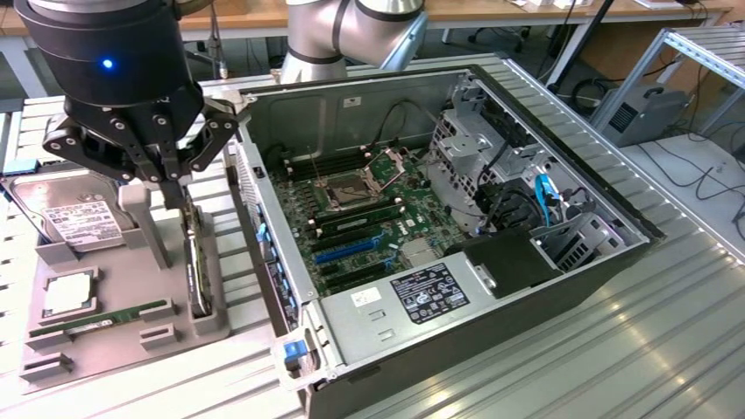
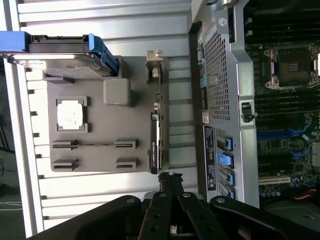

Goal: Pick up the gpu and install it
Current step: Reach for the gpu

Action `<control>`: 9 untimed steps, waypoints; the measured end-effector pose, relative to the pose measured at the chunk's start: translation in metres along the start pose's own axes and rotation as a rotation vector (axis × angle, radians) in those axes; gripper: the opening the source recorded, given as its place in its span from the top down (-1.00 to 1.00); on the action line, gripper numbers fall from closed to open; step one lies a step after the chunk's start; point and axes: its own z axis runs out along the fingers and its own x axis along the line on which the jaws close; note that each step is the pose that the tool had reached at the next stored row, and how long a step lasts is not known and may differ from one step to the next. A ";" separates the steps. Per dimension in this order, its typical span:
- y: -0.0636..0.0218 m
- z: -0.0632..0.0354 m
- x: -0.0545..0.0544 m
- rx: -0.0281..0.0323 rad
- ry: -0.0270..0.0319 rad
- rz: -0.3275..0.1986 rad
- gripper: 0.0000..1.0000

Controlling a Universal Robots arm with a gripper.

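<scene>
Closed, empty pincer hangs just above the gpu, standing on edge in a grey holder at the open case's nine o'clock. Hard-drive label and power-supply label unreadable; wrist view catches the card's bracket.

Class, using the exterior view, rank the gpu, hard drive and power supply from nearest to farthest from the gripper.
1. gpu, on edge in the grey holder, just below the gripper.
2. hard drive, on the exterior view's left.
3. power supply, inside the case, on the exterior view's right.
</scene>
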 end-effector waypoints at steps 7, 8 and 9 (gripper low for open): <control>-0.0006 0.0000 0.001 0.0002 0.0000 0.000 0.79; -0.0006 0.0000 0.001 0.0002 0.0000 0.000 0.79; -0.0006 0.0000 0.001 0.0002 0.0000 0.000 0.79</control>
